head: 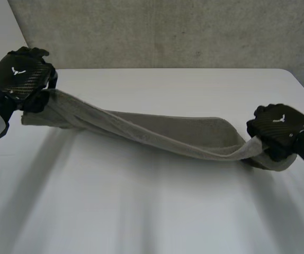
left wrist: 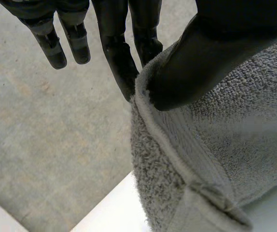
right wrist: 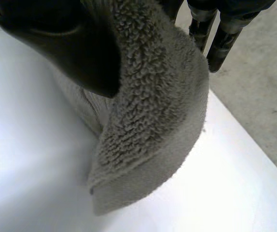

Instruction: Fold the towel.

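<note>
A grey towel (head: 157, 132) hangs in a sagging band across the white table (head: 141, 211), held up at both ends. My left hand (head: 22, 76) is shut on its left end, raised near the table's far left corner. In the left wrist view the thumb (left wrist: 196, 58) pinches the towel's hemmed edge (left wrist: 177, 159) against the fingers (left wrist: 119, 58). My right hand (head: 279, 129) is shut on the towel's right end, lower, by the table's right edge. In the right wrist view the thumb (right wrist: 66, 43) presses the terry cloth (right wrist: 148, 125), whose corner droops below the hand.
A grey concrete floor lies beyond the table's far edge. The floor (left wrist: 47, 145) lies beyond the table corner on the left, and the floor (right wrist: 259, 96) also runs past the table's right edge.
</note>
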`<state>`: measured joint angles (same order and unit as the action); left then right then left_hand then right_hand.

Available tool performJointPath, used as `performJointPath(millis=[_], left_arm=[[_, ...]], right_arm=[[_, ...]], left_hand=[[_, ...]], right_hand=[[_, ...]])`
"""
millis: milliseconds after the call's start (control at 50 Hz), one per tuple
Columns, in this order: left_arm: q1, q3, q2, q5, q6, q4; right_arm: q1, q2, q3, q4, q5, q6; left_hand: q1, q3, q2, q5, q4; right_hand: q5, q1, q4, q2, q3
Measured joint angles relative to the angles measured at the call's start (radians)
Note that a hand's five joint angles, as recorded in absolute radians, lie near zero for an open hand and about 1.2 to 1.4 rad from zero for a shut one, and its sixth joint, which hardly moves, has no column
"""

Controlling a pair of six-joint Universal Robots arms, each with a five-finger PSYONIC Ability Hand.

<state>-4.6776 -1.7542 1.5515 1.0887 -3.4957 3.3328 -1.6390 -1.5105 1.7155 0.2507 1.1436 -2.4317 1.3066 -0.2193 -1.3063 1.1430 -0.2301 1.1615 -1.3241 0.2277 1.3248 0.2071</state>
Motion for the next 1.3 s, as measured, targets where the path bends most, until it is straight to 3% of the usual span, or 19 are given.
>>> performJointPath(millis=[140,360,860,1300], left_arm=[[-0.034,-0.066,0.047,-0.042,-0.005,0.016],[-0.038,-0.100,0.202,-0.075,-0.014,0.050],[-0.041,-0.126,0.206,-0.078,-0.042,0.043],[-0.035,-0.131,0.182,-0.078,-0.042,0.042]], right_arm=[[0.000,0.058,0.079,-0.115,0.002,0.058],[-0.008,0.110,0.123,-0.213,0.011,0.042],[-0.007,0.040,0.102,-0.010,0.008,-0.032],[-0.012,-0.020,0.067,0.002,0.019,-0.032]], left_hand=[[0.000,0.000,0.000,0.000,0.000],[0.000,0.000,-0.003,0.000,0.000],[0.000,0.000,-0.003,0.000,0.000],[0.002,0.000,-0.003,-0.001,0.000]], right_hand=[[-0.027,0.021,0.000,-0.023,0.000],[-0.261,0.247,0.000,-0.232,0.000],[-0.433,0.412,0.000,-0.379,0.000],[-0.469,0.446,0.000,-0.424,0.000]])
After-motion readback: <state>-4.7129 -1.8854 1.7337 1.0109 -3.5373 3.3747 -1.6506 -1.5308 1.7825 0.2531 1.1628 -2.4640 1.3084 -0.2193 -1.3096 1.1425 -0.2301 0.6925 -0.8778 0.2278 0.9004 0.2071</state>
